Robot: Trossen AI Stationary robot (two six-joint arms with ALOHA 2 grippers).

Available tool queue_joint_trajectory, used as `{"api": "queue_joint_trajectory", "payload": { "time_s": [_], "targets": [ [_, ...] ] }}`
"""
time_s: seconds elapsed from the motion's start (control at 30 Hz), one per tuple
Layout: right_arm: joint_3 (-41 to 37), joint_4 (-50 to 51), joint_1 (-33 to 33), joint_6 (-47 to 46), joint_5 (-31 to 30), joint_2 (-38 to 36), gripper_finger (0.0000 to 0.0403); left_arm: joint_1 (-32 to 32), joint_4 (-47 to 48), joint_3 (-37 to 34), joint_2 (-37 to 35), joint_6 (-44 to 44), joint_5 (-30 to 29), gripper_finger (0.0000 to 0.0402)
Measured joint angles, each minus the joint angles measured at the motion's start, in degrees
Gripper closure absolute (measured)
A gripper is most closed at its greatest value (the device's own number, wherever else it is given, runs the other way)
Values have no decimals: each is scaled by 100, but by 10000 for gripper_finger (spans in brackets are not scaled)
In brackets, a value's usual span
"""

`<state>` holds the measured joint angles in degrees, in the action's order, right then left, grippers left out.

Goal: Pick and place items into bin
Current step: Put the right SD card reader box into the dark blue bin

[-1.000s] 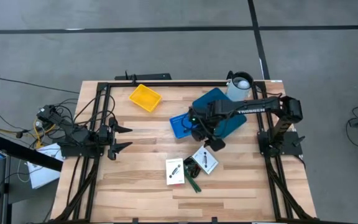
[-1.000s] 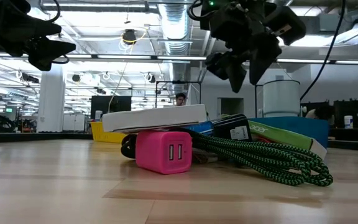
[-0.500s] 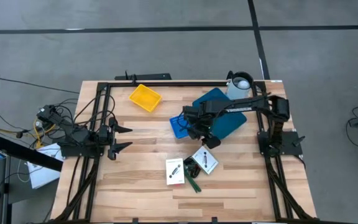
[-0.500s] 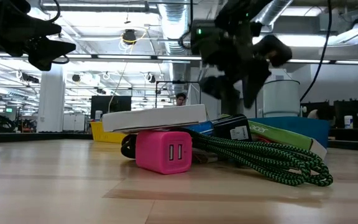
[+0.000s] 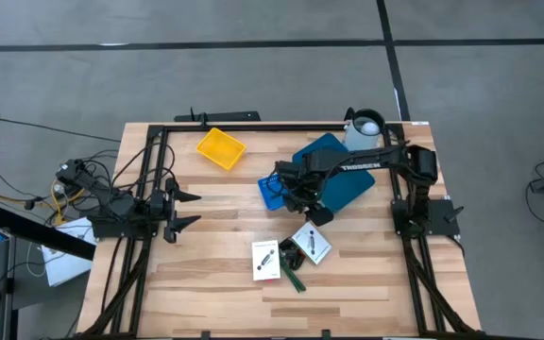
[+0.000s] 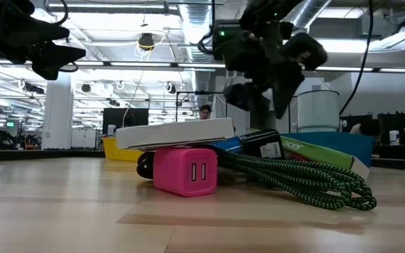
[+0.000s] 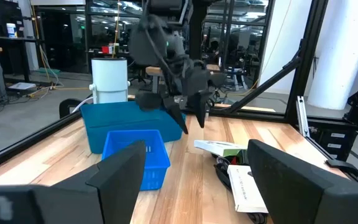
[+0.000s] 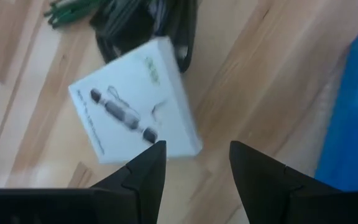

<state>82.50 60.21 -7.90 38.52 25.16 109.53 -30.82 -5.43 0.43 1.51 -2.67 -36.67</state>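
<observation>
At surface left, I see the left tool (image 5: 189, 209) idle, fingers spread. Mid-surface lie two white cards (image 5: 265, 260) (image 5: 312, 244) with a black-and-green cord (image 5: 294, 276) between. Above the right card, beside the blue bin (image 5: 271, 192), the right tool (image 5: 317, 212) hangs spread, empty.

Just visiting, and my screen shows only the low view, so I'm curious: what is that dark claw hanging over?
Observer: From above, the right gripper hangs between a small blue basket and a white card.
Operator: Is it holding anything?
Observer: No; its wrist camera shows open, empty fingers over that card.
Operator: And the other arm?
Observer: The left gripper waits open at the table's left side.
</observation>
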Motion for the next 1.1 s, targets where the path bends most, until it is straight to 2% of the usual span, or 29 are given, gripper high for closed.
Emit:
{"api": "queue_joint_trajectory", "payload": {
  "time_s": [0.23, 1.1],
  "targets": [
    [291, 232, 35, 46, -17, 447, 232, 2, -1, -2, 1, 0, 15, 129],
    [393, 284, 39, 53, 23, 425, 232, 2, 0, -1, 70, 2, 31, 129]
  ]
}}
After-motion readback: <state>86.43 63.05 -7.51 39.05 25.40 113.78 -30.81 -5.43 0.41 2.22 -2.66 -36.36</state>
